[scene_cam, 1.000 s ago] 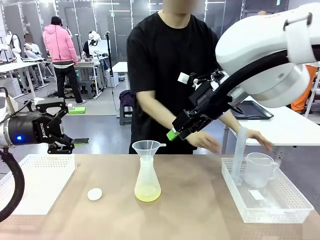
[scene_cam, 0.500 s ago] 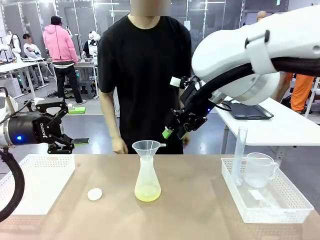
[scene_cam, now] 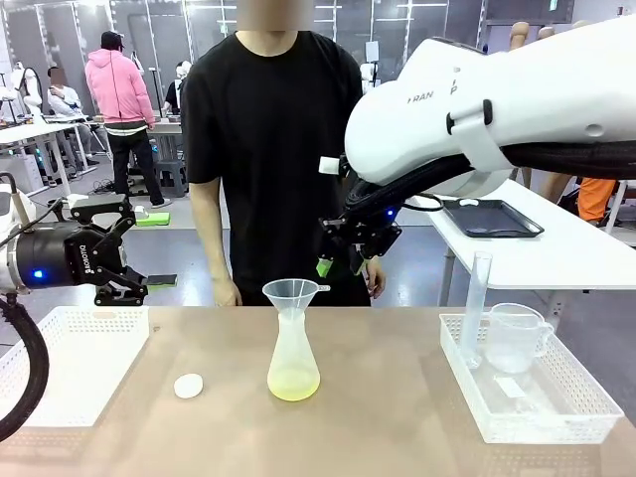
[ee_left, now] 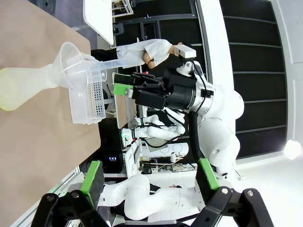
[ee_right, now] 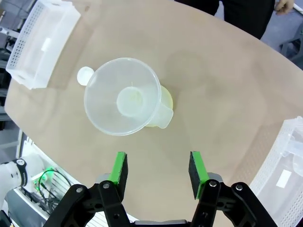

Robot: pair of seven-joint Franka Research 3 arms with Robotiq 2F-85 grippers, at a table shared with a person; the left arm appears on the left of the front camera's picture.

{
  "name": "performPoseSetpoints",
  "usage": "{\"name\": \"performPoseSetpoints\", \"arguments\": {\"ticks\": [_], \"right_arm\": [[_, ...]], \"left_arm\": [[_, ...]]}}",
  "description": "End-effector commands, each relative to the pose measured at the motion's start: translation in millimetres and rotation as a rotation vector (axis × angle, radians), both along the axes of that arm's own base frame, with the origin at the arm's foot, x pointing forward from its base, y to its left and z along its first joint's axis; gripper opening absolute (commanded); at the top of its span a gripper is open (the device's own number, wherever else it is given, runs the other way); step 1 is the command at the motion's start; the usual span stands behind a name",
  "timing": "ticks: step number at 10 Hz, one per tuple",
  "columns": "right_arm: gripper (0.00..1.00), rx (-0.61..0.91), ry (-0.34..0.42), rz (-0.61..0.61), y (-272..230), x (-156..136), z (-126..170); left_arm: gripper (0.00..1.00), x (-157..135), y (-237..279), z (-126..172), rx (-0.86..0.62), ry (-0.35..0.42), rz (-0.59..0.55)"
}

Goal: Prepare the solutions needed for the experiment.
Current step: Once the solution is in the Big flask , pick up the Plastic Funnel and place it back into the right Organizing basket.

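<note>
Frosted flask [scene_cam: 294,358] stands upright, centre of the table [scene_cam: 397,427], just below the right gripper [scene_cam: 341,265], jaws parted and empty; left gripper [scene_cam: 134,248] wide open by the left edge.

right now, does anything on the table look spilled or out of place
Nothing spilled: the flask stands upright, funnel seated in its neck, the solutions pooled at its bottom. Only oddity: a small white cap lies loose on the table beside the flask.

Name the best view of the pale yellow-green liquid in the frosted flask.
Front view: pale yellow-green liquid shows side-on, shallow. Right wrist view: clear plastic funnel covers most. Left wrist view: cropped at the edge.
</note>
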State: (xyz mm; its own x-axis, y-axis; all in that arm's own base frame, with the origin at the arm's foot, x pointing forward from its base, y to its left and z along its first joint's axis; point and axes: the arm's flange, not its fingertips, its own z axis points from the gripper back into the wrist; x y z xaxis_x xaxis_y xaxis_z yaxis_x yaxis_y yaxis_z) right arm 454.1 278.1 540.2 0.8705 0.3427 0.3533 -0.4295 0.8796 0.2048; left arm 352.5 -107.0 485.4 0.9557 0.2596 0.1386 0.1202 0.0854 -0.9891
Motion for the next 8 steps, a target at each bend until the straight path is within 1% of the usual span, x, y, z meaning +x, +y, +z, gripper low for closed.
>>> {"name": "performPoseSetpoints", "arguments": {"ticks": [1, 4, 6, 7, 8], "right_arm": [[0.66, 0.021, -0.008, 0.010, -4.7, -1.9, 0.8], [0.66, 0.021, -0.008, 0.010, -4.7, -1.9, 0.8], [0.66, -0.010, 0.003, 0.002, 10.1, -2.6, 1.1], [0.66, -0.033, 0.015, -0.102, 19.0, 0.1, -4.7], [0.66, -0.045, 0.033, -0.173, 30.0, 0.9, -12.1]], "left_arm": [[1.00, -1.8, -3.0, 2.0, -0.030, 0.013, 0.005], [1.00, -1.8, -3.0, 2.0, -0.030, 0.013, 0.005], [1.00, -1.8, -3.0, 2.0, -0.030, 0.013, 0.005], [1.00, -1.8, -3.0, 2.0, -0.030, 0.013, 0.005], [1.00, -1.8, -3.0, 2.0, -0.030, 0.013, 0.005]]}}
